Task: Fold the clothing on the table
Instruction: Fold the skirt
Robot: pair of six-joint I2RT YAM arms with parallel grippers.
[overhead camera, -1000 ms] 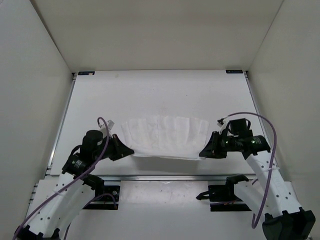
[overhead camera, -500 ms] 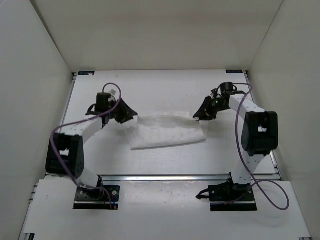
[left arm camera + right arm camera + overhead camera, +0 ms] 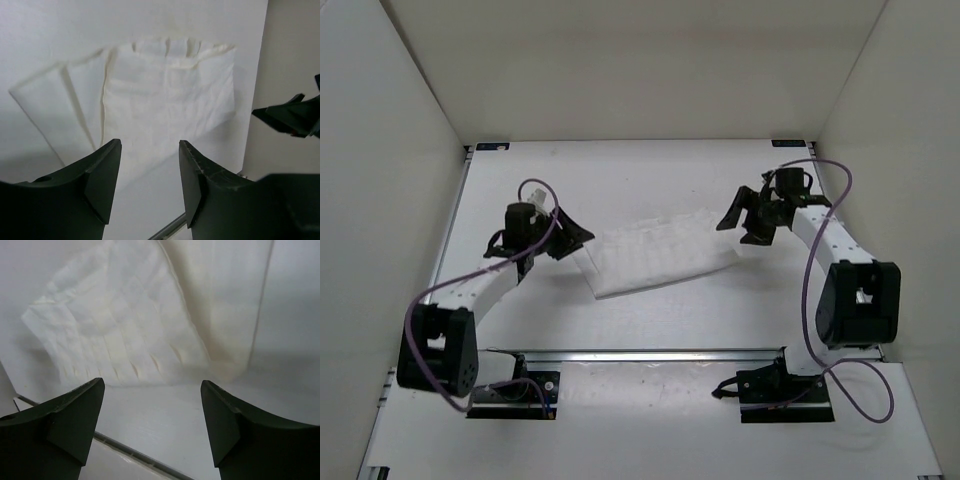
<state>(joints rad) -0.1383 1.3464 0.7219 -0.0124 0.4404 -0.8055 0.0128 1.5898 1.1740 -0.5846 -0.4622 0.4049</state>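
**Workpiece.** The thin, plain white fabric garment lies flat near the middle of the large matte white rectangular table, between the two arms. In the top view it forms a folded band set at a slight slant, with its left end nearer the arm bases and its right end farther away. Faint crease lines cross its surface. In the left wrist view the garment shows a doubled layer over a single layer that extends to one side. In the right wrist view the garment shows a grid of creases.

**Left gripper**. It sits just beside the garment's left end. Its wrist view shows the left gripper with the jaws spread and nothing between them; the fabric lies below, ungripped.

**Right gripper**. It sits just beside the garment's far right corner. Its wrist view shows the right gripper with the jaws spread wide and empty, above the fabric edge.

**Fixtures.** A silver metal rail runs along the table's near edge.
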